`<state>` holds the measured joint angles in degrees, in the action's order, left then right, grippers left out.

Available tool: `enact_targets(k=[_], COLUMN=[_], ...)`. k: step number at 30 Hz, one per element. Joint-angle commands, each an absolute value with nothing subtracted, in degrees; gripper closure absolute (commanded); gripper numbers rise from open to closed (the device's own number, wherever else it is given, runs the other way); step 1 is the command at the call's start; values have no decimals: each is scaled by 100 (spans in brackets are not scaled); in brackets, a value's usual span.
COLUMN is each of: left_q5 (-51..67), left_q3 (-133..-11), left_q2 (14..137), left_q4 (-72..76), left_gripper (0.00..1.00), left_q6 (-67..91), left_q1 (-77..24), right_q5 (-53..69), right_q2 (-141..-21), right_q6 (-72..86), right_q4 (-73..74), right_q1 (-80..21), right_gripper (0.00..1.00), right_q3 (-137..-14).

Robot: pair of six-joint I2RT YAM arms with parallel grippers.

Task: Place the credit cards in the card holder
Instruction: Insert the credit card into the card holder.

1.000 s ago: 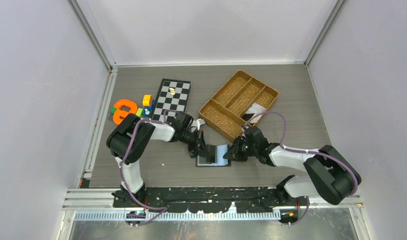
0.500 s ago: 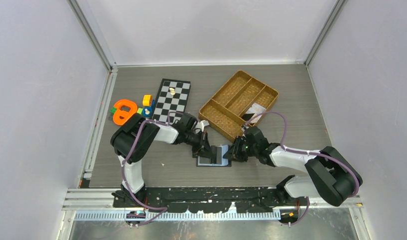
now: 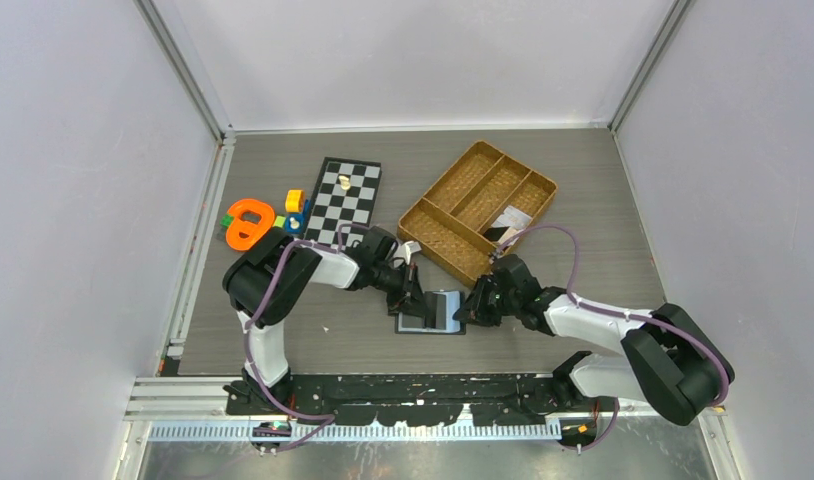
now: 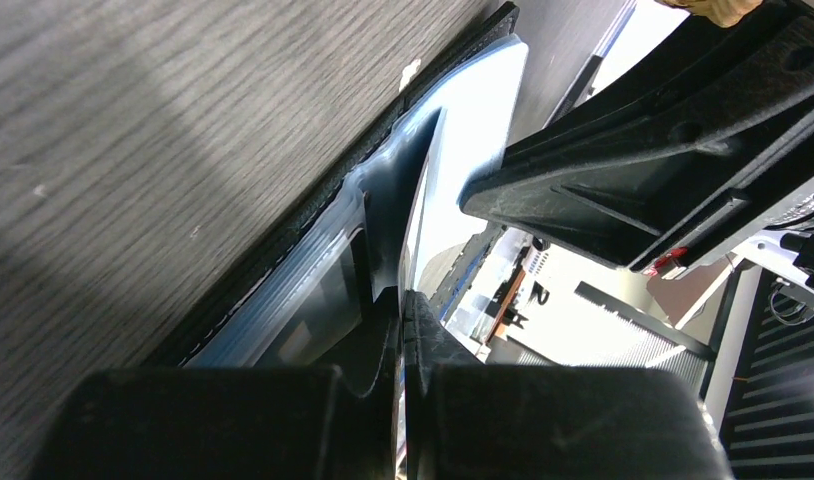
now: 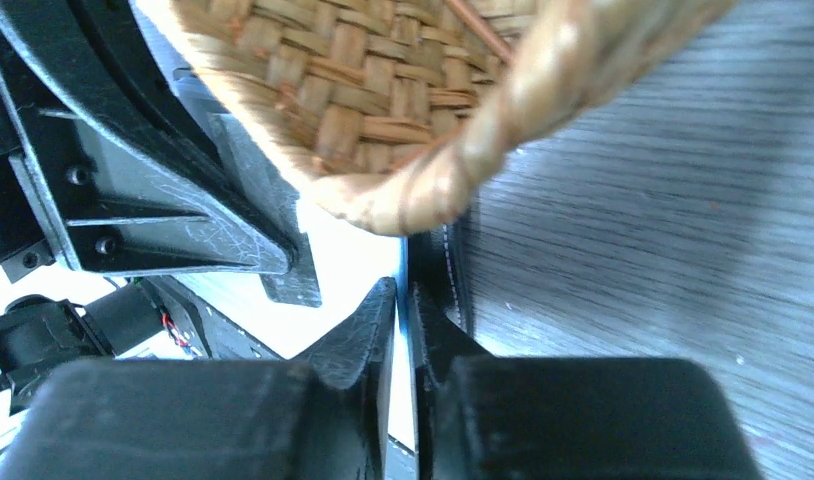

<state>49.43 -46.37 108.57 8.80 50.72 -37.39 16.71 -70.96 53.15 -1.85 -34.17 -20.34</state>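
Observation:
The black card holder [image 3: 421, 326] lies open on the table between the arms, its bluish-grey pockets [image 4: 318, 270] facing up. My left gripper [image 3: 420, 298] [image 4: 401, 295] is shut on a thin pale credit card [image 3: 445, 306] [image 4: 423, 190], which stands on edge over the pockets. My right gripper [image 3: 467, 312] [image 5: 403, 285] is shut on the card holder's right edge [image 5: 453, 270], pinching a thin bluish layer. More credit cards [image 3: 510, 221], whitish and dark, lie in the woven tray.
The brown woven divided tray [image 3: 438, 238] stands just behind the card holder, its rim [image 5: 423, 190] close over my right gripper. A chessboard [image 3: 345, 192] and coloured toy pieces [image 3: 251, 220] lie at the back left.
My left gripper has shifted slightly right with the card, which now stands over the card holder. My right gripper keeps its pinch and has barely moved.

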Motion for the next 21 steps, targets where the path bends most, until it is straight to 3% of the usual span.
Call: enact_targets(k=[1,5,21], left_q5=[4476,4365,3373], left_q3=[-4658,-4770,-5344], left_q2=[11017,11020,10217], left_q4=[873,763,-1285], left_gripper=[100,94,60], left_q6=[5053,5024,3914], left_q1=[-3810,-3904,-3911], right_q5=[1371,1397,1244], right_q2=[-6974,-7019,-6845], right_q6=[5282,5292,5316], right_q4=[231,207,395], right_q1=[-3417,-3425,-3418], right_gripper=[90,99,99], right_q3=[-1945,-1944,-1953])
